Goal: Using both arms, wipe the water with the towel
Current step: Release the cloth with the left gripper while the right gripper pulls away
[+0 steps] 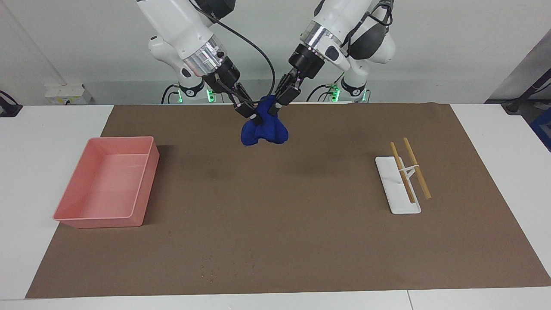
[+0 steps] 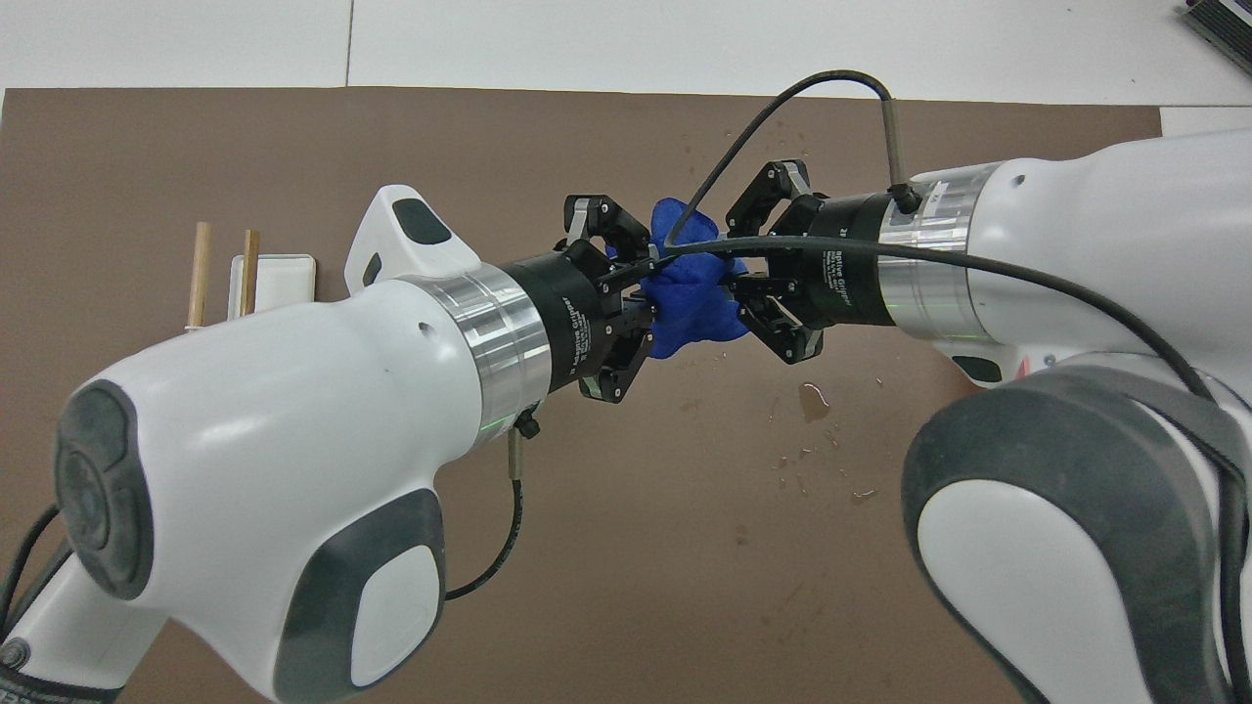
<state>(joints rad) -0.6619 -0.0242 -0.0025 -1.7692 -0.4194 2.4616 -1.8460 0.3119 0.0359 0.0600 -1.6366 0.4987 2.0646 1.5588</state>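
The deep-blue towel (image 1: 264, 129) hangs as a lumpy bundle in the air over the middle of the brown mat (image 1: 275, 224). Both grippers hold it from above, one at each side. My right gripper (image 1: 249, 114) is shut on one side of the towel, and my left gripper (image 1: 275, 106) is shut on the other side. In the overhead view the towel (image 2: 690, 308) sits between the left gripper (image 2: 634, 298) and the right gripper (image 2: 748, 269). A small water puddle (image 2: 814, 399) and scattered drops (image 2: 812, 469) lie on the mat, toward the right arm's end.
A pink tray (image 1: 148, 172) stands at the right arm's end of the mat. A white rest with two wooden sticks (image 1: 404, 181) lies toward the left arm's end; it also shows in the overhead view (image 2: 274, 279). White table surrounds the mat.
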